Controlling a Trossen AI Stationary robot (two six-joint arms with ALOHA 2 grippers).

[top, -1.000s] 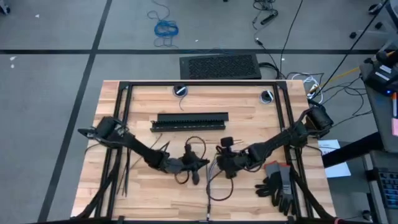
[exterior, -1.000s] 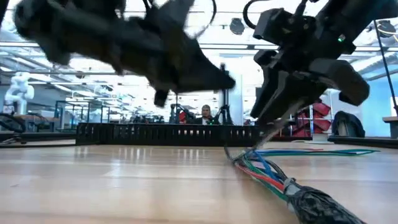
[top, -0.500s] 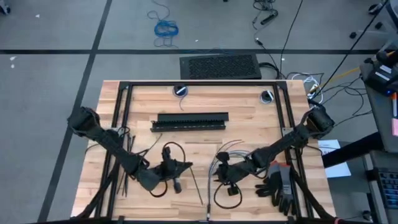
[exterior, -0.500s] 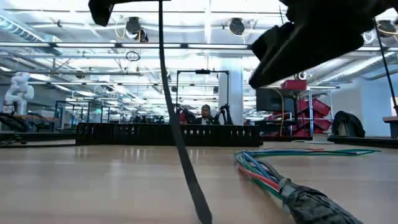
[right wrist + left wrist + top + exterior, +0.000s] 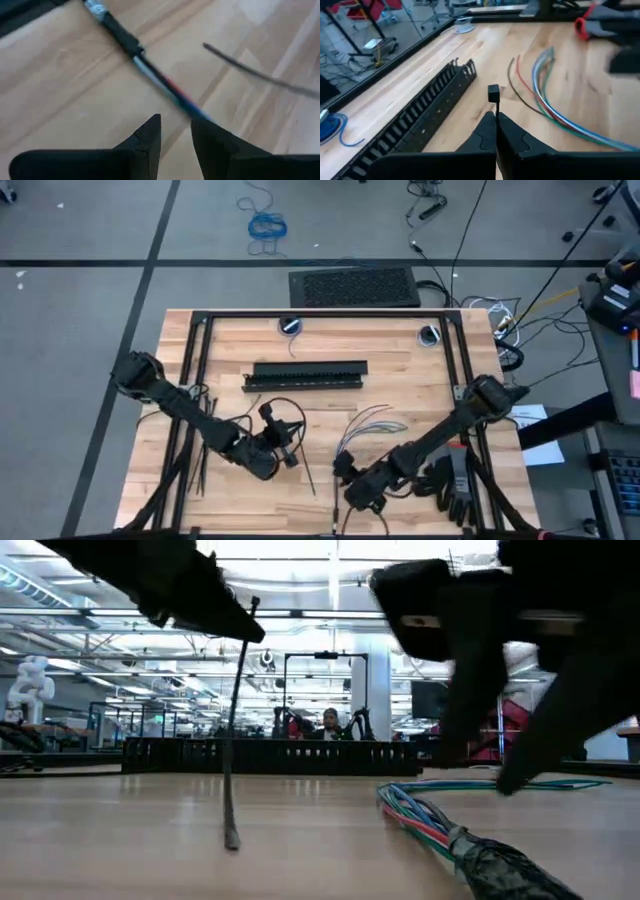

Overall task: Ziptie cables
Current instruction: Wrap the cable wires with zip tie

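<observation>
Cables (image 5: 368,423) lie on the worktop (image 5: 400,365), right of centre. Long slotted bar (image 5: 305,373) lies behind them. Left tool (image 5: 290,442) sits left of cables; gloves (image 5: 447,477) at right front.

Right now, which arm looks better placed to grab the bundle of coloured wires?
Probably the right. The right gripper hangs open right by the cables, near their dark joined end. The left gripper is shut on a ziptie, so it is busy.
</observation>
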